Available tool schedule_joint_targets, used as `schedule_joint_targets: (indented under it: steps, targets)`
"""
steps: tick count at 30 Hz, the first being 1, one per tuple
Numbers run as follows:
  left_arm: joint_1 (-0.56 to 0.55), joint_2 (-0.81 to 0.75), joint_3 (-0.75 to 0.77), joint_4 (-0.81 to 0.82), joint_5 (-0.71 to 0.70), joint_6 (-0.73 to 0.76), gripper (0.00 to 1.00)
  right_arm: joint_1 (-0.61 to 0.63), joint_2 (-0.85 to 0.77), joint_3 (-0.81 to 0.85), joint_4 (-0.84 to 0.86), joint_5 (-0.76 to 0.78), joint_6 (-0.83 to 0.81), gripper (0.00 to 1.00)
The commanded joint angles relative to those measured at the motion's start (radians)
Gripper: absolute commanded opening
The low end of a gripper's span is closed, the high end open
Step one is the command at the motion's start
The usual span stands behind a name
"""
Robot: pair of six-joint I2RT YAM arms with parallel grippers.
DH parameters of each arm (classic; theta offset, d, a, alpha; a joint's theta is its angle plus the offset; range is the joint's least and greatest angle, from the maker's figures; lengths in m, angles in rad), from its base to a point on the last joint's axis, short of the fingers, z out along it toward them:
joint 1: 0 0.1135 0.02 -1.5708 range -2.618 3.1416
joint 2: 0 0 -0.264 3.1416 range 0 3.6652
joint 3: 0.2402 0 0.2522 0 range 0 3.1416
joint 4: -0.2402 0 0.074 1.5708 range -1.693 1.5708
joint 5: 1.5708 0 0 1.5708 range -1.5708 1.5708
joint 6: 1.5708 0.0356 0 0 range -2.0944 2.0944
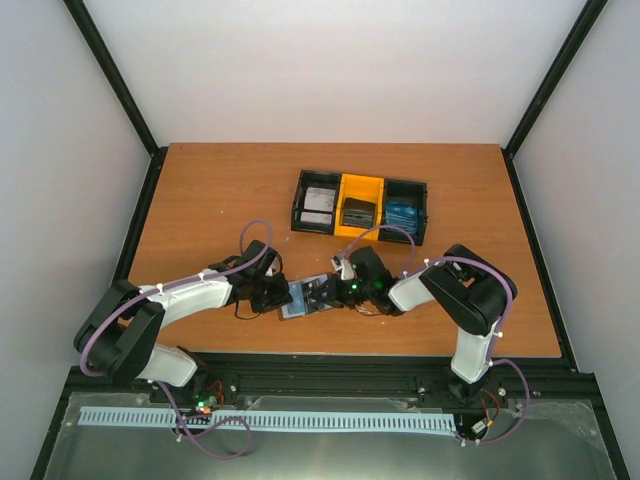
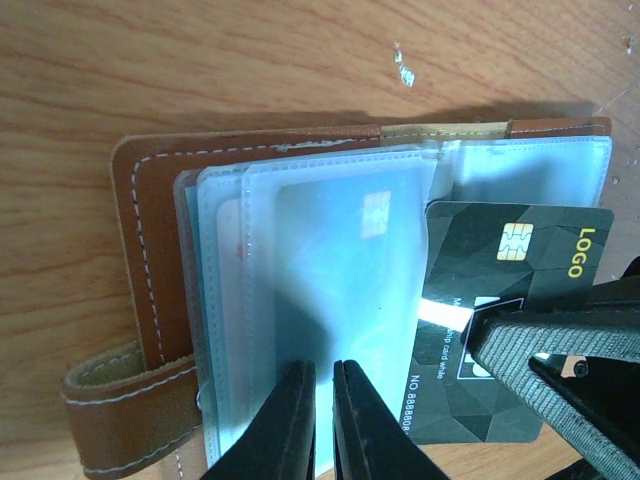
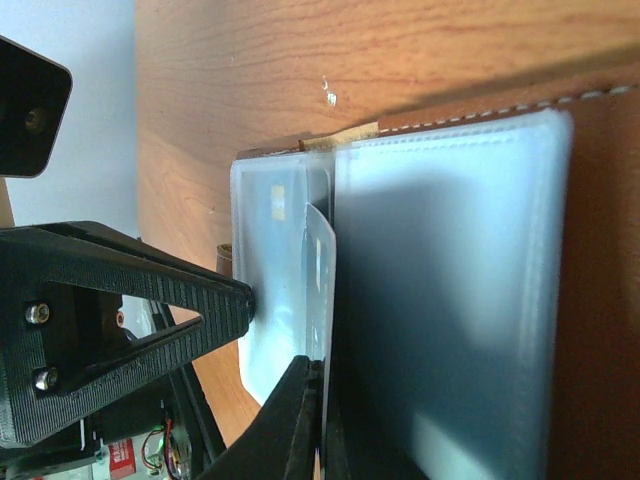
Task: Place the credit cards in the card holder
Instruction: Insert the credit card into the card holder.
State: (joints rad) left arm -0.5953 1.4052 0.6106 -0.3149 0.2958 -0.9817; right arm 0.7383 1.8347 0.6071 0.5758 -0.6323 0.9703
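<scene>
The step in hand is the insertion itself. The card holder (image 2: pixel 150 250) lies open on the table (image 1: pixel 200 200) between the two arms, its clear sleeves fanned upward. The right gripper (image 3: pixel 318 400) is clamped on a dark card (image 2: pixel 500 300), whose leading long edge sits at the mouth of the top clear sleeve (image 2: pixel 330 260) (a pale chipped card already shows through that plastic). Whether the dark card has entered a pocket or only rests against the opening, I cannot tell. The left gripper (image 2: pixel 325 400) has its fingers nearly together and seems to press on the face of the sleeves, steadying them. The next move likely calls for a flat, straight push across the card's width while the left keeps the pocket from buckling; any tilt could jam a corner. More cards (image 1: pixel 318 207) wait in the tray (image 1: pixel 297 200) farther back.
</scene>
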Motion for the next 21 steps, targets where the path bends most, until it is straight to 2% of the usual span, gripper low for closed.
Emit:
schedule_joint_targets:
  steps: [1, 13, 21]
  targets:
    - [-0.008, 0.024, 0.001, -0.045, -0.030, -0.001, 0.08, 0.013, 0.000, -0.026, -0.023, 0.036, 0.017, 0.03]
    - [-0.008, 0.023, 0.003, -0.040, -0.023, 0.004, 0.08, 0.027, 0.086, 0.046, -0.004, 0.003, 0.002, 0.04]
    - [-0.008, 0.024, 0.009, -0.042, -0.025, 0.005, 0.08, 0.027, 0.049, 0.027, -0.041, 0.072, 0.012, 0.05]
